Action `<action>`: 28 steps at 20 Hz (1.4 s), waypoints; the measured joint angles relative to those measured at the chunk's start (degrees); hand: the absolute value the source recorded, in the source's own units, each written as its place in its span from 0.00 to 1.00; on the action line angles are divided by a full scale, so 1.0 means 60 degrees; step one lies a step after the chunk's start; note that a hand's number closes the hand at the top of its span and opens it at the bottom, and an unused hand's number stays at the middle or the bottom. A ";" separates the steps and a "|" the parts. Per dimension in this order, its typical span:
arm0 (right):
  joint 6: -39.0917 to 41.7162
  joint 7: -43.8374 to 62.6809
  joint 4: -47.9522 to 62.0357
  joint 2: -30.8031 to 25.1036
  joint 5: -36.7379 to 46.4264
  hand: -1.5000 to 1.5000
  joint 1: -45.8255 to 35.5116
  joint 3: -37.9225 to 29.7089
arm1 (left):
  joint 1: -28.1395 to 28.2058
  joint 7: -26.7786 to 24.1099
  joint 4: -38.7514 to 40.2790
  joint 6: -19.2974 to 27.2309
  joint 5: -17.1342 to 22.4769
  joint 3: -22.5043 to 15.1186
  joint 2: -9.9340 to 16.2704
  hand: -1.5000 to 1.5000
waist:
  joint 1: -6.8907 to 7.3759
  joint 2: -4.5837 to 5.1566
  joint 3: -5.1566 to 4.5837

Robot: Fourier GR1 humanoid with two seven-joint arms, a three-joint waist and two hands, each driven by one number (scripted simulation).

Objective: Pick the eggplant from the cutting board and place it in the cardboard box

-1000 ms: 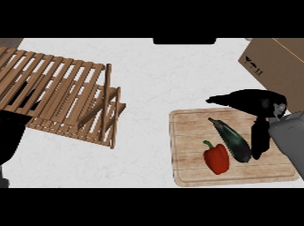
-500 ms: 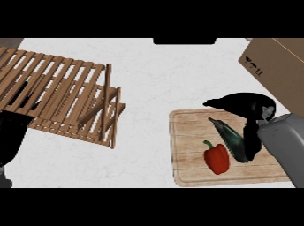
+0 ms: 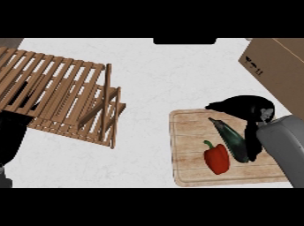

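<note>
The dark green-black eggplant (image 3: 231,140) lies lengthwise on the wooden cutting board (image 3: 188,167), stem end away from me. My right hand (image 3: 247,107) hovers over its far end. The thumb hangs down along the eggplant's right side, and the fingers point left past the stem. The hand is not closed round it. The cardboard box (image 3: 286,66) stands at the back right, cut off by the view's edge. At the lower left edge my left hand (image 3: 5,137) rests open.
A red bell pepper (image 3: 216,158) lies on the board just left of the eggplant. A wooden slatted rack (image 3: 53,95) covers the left part of the white counter (image 3: 161,75), one hinged section hanging towards the board.
My right hand and forearm have come in further over the board, and the thumb now reaches lower along the eggplant's right side. Eggplant, pepper and left hand have not moved.
</note>
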 measured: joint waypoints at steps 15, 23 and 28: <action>-0.0694 -0.1014 0.0892 0.0442 0.1458 0.00 0.0424 0.0281 | -0.0170 0.0178 0.0096 -0.0217 -0.0324 0.0320 -0.0290 0.50 | -0.0002 -0.0022 -0.0007; -0.1308 -0.2104 0.0981 0.0398 0.1946 1.00 0.0381 0.0047 | -0.0228 0.0372 0.0043 -0.0271 -0.0463 0.0430 -0.0450 0.50 | 0.0006 -0.0040 -0.0024; -0.1774 -0.2806 0.1225 0.0403 0.2367 1.00 0.0384 0.0027 | -0.0133 0.0426 -0.0124 -0.0385 -0.0512 0.0449 -0.0566 0.50 | 0.0010 -0.0040 -0.0037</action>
